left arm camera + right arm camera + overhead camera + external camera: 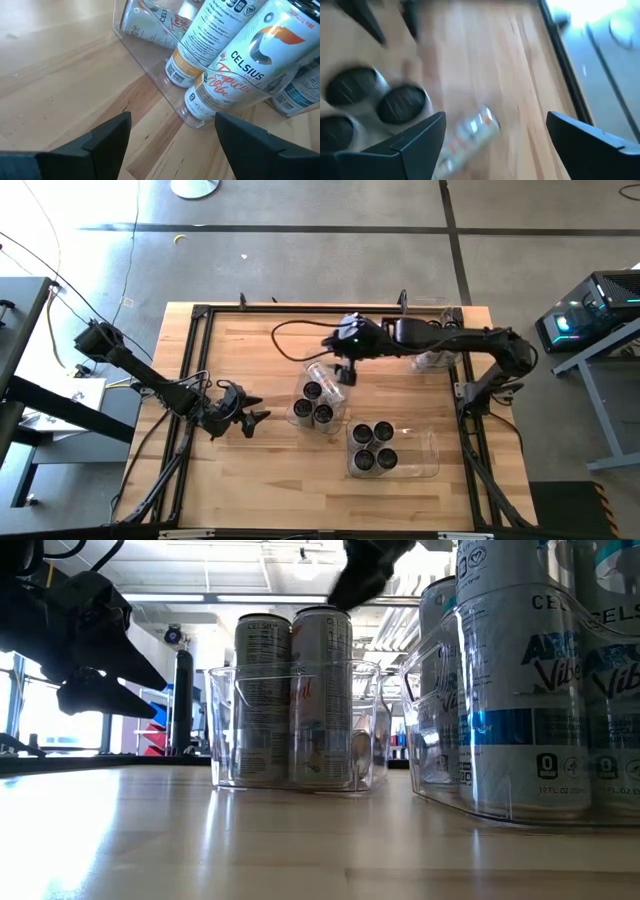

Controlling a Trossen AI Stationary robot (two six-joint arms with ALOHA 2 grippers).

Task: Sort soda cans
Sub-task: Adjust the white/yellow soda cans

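Note:
Three soda cans (314, 402) with dark tops stand upright in a clear bin (297, 420) at mid table. A fourth can (468, 134) lies slanted at that bin's far end, blurred, below my right gripper. My right gripper (346, 370) hovers open over that end, its fingers well above the lying can and apart from it. Several blue-labelled cans (375, 447) stand in a second clear bin (428, 455) nearer the near edge. My left gripper (250, 418) waits open just above the table, left of the first bin, facing its orange-labelled cans (235, 75).
A further clear container (436, 360) sits under the right arm near the table's far right. A black metal frame (200, 310) runs around the tabletop. Bare wood (250, 480) lies along the near left part and between my left gripper and the bins.

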